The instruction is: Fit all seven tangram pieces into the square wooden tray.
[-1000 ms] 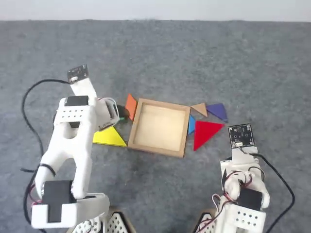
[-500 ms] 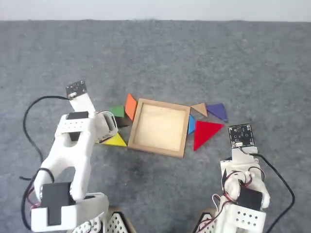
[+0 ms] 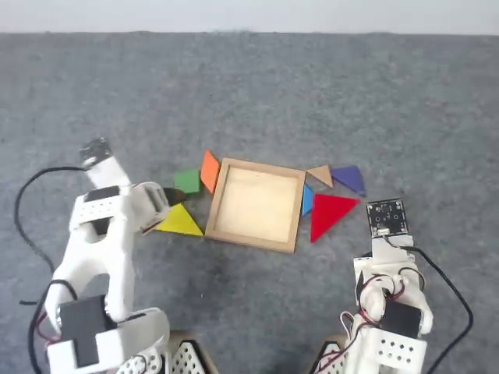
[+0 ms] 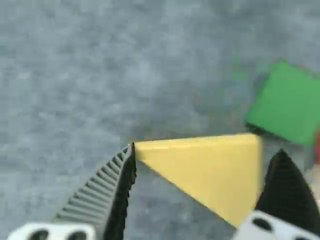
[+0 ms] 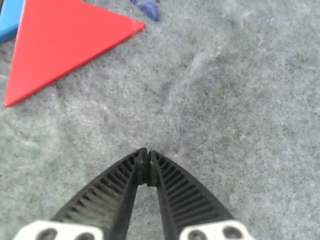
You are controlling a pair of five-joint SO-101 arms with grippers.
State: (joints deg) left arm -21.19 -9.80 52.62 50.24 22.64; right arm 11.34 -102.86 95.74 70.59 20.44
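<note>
Grey mat (image 3: 312, 93) across the whole table, and on the one side the left arm (image 3: 97, 249) is stretched out beside the tray. The right arm (image 3: 390, 288) is tucked low on the other side. The tray (image 3: 213, 204) sits mid-mat, with all seven pieces lying outside it.

The red triangle (image 3: 329, 213) is just off the tray's right wall. The yellow triangle (image 3: 181, 221) is at the left corner, and there's the left gripper (image 4: 205, 150), jaws spread wide, one on either side of that yellow triangle. One tip touches its corner.

The purple piece (image 3: 348, 179) lies beyond the red triangle. The green square (image 3: 186, 181) and orange piece (image 3: 210, 171) sit by the tray's far left corner. The tan triangle (image 3: 320, 176) is at the far right corner, and the blue piece (image 3: 307, 201) is tight against the right wall.

The right gripper (image 5: 148, 152) has its jaws pressed together over bare mat, near the red triangle.
</note>
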